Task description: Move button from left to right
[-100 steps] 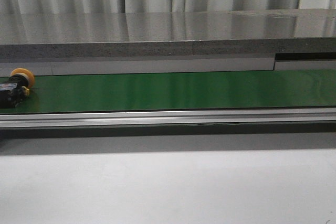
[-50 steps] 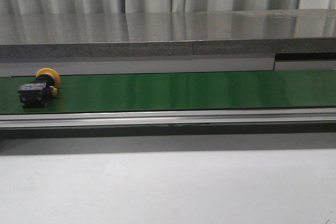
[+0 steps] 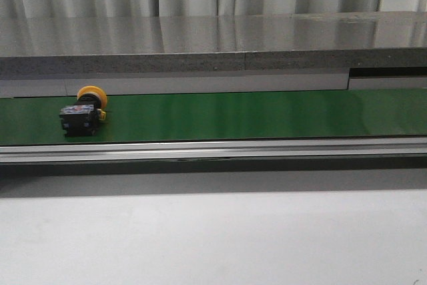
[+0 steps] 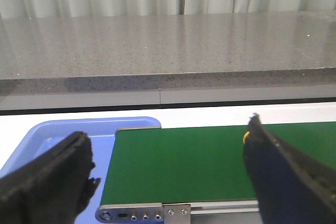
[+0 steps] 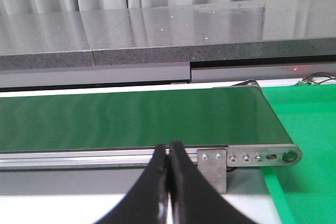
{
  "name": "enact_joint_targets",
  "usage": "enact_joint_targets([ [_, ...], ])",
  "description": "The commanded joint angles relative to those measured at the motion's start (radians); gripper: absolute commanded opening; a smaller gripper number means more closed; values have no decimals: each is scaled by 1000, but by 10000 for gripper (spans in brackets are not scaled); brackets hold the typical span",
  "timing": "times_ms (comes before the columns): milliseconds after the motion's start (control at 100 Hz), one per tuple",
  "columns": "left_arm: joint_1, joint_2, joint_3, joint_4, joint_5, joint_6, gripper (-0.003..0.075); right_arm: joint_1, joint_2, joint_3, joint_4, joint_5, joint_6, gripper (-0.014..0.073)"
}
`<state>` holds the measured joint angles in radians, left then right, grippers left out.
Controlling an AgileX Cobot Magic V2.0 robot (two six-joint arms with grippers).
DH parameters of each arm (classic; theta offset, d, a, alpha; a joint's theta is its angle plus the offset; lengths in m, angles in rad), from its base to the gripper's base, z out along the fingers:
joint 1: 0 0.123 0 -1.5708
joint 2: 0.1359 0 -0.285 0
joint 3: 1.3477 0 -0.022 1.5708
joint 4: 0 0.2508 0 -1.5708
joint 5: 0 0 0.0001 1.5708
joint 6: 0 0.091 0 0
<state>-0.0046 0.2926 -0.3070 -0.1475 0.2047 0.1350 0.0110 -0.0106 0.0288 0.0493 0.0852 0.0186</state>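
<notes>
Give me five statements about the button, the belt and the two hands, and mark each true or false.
1. The button lies on the green belt. True.
2. The left hand is shut. False: its fingers stand wide apart with nothing between them.
3. The right hand has its fingers pressed together. True.
4. The button sits near the belt's right end. False: it is toward the left of the belt in the front view.
5. A blue tray lies at the belt's end in the left wrist view. True.
</notes>
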Motion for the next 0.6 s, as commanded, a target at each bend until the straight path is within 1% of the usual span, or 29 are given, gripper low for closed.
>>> enact_joint_targets([
  [0,-7,5,-27,-11,-88,1,413,0,-19,-18,-13,-74,-1,-67],
  [50,-7,5,-27,-11,-88,1,318,0,-19,-18,-13,-74,-1,-67],
  [70,-7,5,-27,-11,-88,1,295,0,-19,-18,-13,-74,-1,-67],
  [120,-7,5,-27,-11,-88,1,200,0,-19,-18,-13,-74,-1,-67],
  [140,-7,5,-27,-11,-88,1,176,0,-19,-18,-13,-74,-1,-67],
  [190,-7,5,-27,-11,-88,1,87,0,-19,-18,-13,-74,-1,-67],
  [270,-7,5,-27,-11,-88,1,-17,0,-19,-18,-13,-74,-1,-67],
  [590,-7,5,-27,-11,-88,1,-20,0,-19,-18,-13,-92,-1,-67],
])
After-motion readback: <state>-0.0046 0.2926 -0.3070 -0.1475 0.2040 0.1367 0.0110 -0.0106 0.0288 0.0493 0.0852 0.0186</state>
